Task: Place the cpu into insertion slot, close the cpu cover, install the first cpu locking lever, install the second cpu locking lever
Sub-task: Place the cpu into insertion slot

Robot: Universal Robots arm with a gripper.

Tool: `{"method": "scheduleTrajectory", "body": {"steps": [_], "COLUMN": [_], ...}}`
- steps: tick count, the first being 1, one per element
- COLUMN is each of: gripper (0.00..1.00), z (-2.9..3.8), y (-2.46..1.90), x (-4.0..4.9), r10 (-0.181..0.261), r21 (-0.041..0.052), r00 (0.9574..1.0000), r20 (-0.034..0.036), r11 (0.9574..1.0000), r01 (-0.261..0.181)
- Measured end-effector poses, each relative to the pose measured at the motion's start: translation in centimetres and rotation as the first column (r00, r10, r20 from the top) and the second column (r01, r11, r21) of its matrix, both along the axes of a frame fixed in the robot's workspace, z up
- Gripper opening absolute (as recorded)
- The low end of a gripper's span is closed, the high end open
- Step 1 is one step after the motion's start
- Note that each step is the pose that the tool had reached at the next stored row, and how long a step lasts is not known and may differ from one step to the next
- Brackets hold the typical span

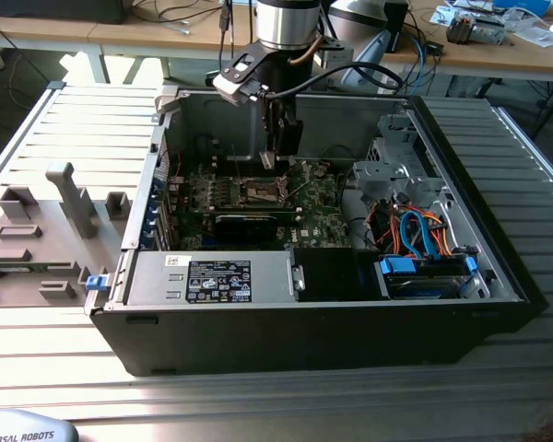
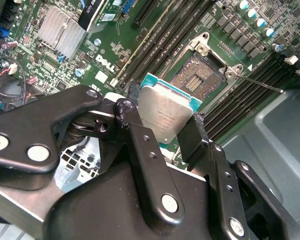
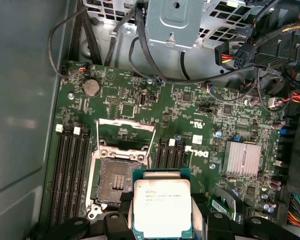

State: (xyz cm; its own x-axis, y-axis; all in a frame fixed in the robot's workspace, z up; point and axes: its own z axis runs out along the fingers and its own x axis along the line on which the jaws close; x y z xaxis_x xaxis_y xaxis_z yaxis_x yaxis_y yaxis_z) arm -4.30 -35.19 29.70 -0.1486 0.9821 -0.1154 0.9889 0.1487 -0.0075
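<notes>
The arm (image 1: pixel 281 28) reaches down into an open computer case (image 1: pixel 304 341) lying on a ribbed metal table (image 1: pixel 37 368), and its gripper (image 2: pixel 161 115) hangs low over the green board (image 3: pixel 190 107). The jaws are clamped on the chip (image 2: pixel 165 112), black fingers (image 2: pixel 135 130) pressing two opposite edges, its dull silver top facing the wrist cameras. The chip sits above the board, just beside the socket (image 3: pixel 117 180) and partly overlapping its edge in both wrist views, not seated in it. The socket's dark centre lies bare. The cover (image 3: pixel 125 132) is swung open, its silvery frame raised at one side of the socket. A thin metal lever (image 2: pixel 260 82) sticks out from a socket corner across the black memory slots (image 2: pixel 160 30) that flank the socket closely on two sides. Close around there is a ribbed heat sink (image 3: pixel 244 157), a coin battery (image 3: pixel 91 86), and dark cables (image 3: pixel 110 35) drooping from a grey drive cage (image 3: pixel 175 20) over the board's edge. In the exterior view a long black card (image 1: pixel 249 221) lies just in front of the socket, a silver power supply (image 1: pixel 212 276) fills the near corner, and orange and blue cables (image 1: pixel 424 235) bunch at the exterior view's right. Grey holders (image 1: pixel 69 198) stand on the table outside the case.
</notes>
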Motion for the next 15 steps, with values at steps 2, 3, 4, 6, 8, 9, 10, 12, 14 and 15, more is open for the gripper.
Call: {"method": "scheduleTrajectory", "body": {"steps": [2,3,4,6,8,9,10,12,14,15], "gripper": [0.54,0.54,0.54,0.54,0.54,0.54,0.54,0.54,0.54,0.54], "z": [0.00,0.00,-0.01,-0.01,-0.01,-0.01,-0.01,-0.02,-0.02,-0.02], "y": [0.00,0.00,0.00,0.00,0.00,0.00,0.00,0.00,0.00,0.00], "x": [0.00,0.00,0.00,0.00,0.00,0.00,0.00,0.00,0.00,0.00], "r10": [-0.002,-0.003,-0.004,-0.006,-0.008,-0.009,-0.009,-0.012,-0.014,-0.015], "r21": [-0.0003,-0.0004,-0.0005,-0.0007,-0.0009,-0.0011,-0.0012,-0.0016,-0.0019,-0.0021], "r00": [1.0000,1.0000,1.0000,1.0000,1.0000,1.0000,1.0000,0.9999,0.9999,0.9999], "r20": [0.0000,-0.0001,0.0000,0.0000,0.0000,0.0000,0.0000,0.0000,0.0000,0.0000], "r11": [1.0000,1.0000,1.0000,1.0000,1.0000,1.0000,1.0000,0.9999,0.9999,0.9999], "r01": [0.002,0.003,0.004,0.006,0.008,0.009,0.009,0.012,0.014,0.015]}}
